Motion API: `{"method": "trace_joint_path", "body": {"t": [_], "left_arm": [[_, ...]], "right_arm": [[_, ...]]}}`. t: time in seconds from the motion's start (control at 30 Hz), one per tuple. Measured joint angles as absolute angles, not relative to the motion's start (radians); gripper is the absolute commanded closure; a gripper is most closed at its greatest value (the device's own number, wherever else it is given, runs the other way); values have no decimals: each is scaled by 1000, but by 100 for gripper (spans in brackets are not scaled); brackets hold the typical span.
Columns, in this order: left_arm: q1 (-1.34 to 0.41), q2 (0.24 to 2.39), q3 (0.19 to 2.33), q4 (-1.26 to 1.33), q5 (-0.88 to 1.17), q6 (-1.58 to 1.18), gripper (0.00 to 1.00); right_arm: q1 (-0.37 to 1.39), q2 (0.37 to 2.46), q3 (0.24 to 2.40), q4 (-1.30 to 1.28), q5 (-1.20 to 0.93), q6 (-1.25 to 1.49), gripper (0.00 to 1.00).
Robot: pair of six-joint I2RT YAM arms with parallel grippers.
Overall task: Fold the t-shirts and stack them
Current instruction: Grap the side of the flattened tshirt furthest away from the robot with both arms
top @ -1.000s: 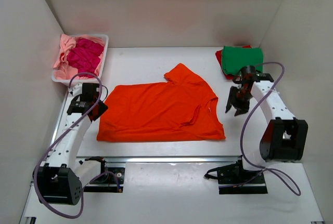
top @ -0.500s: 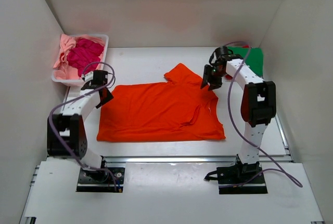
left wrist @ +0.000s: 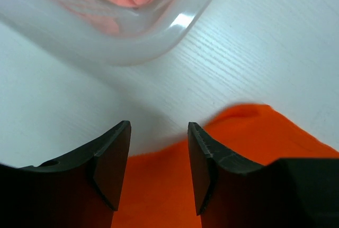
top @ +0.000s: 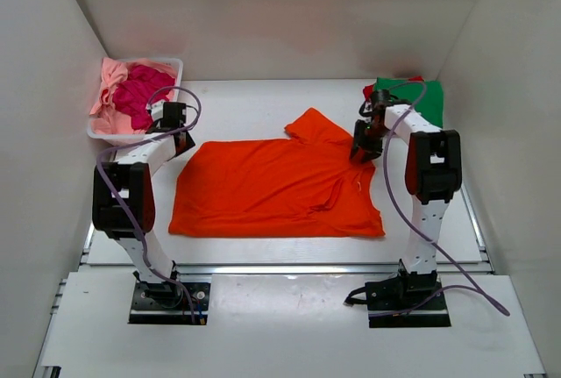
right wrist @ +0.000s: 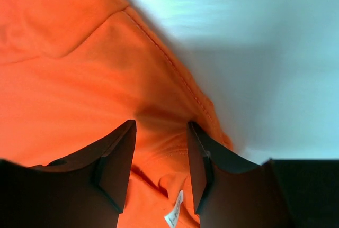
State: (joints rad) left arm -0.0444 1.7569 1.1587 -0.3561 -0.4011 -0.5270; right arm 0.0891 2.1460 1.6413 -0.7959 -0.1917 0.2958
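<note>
Orange tee (top: 263, 189), green tee (top: 429, 100), red tee (top: 415, 79), magenta tee (top: 140, 93), pink tee (top: 105, 77), wht basket (top: 159, 60).

Spread t-shirt (top: 276, 189) centre of table (top: 254, 106), basket (top: 166, 60) far left (loose shirts (top: 140, 93) inside), folded shirts (top: 408, 99) far right.

Lab test cell — plain white walls (top: 263, 18)
</note>
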Motion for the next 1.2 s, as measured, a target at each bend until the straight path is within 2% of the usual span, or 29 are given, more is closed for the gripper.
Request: {"method": "trace_joint_path", "body": {"t": [0.27, 0.4, 0.57, 0.67, 0.77, 0.8, 0.83, 0.93, 1.03, 1.1, 1.17, 1.2], "left_arm": [[-54, 1801, 1214, -307, -394, -460, 42], [-49, 1897, 1271, -356, -273, -503, 44], [-40, 2006, 1357, -420, -122, -608, 39], [-35, 2030, 1391, -423, -26, -683, 40], [-36, 2051, 1414, -419, 35, -724, 50], [-39, 2054, 1415, -414, 53, -733, 50], [-45, 2055, 1415, -413, 73, -743, 50], [-64, 2057, 1406, -403, 137, -772, 39], [-78, 2053, 1391, -376, 184, -790, 39], [-82, 2043, 1364, -350, 214, -806, 48], [-84, 2037, 1340, -340, 236, -819, 70], [-86, 2037, 1333, -339, 244, -821, 76]], "right_arm": [[-2, 2079, 1544, -814, -114, 285, 59], [17, 2078, 1544, -814, -98, 277, 59], [42, 2078, 1544, -815, -95, 267, 59], [51, 2078, 1544, -815, -96, 263, 59], [49, 2078, 1544, -815, -101, 262, 60], [44, 2078, 1544, -815, -102, 262, 59], [43, 2078, 1544, -815, -105, 263, 60], [33, 2075, 1540, -813, -115, 263, 59], [25, 2074, 1539, -812, -125, 263, 59], [24, 2074, 1538, -811, -131, 265, 59], [24, 2074, 1536, -810, -134, 265, 59], [24, 2073, 1536, -809, -134, 265, 59]]}}
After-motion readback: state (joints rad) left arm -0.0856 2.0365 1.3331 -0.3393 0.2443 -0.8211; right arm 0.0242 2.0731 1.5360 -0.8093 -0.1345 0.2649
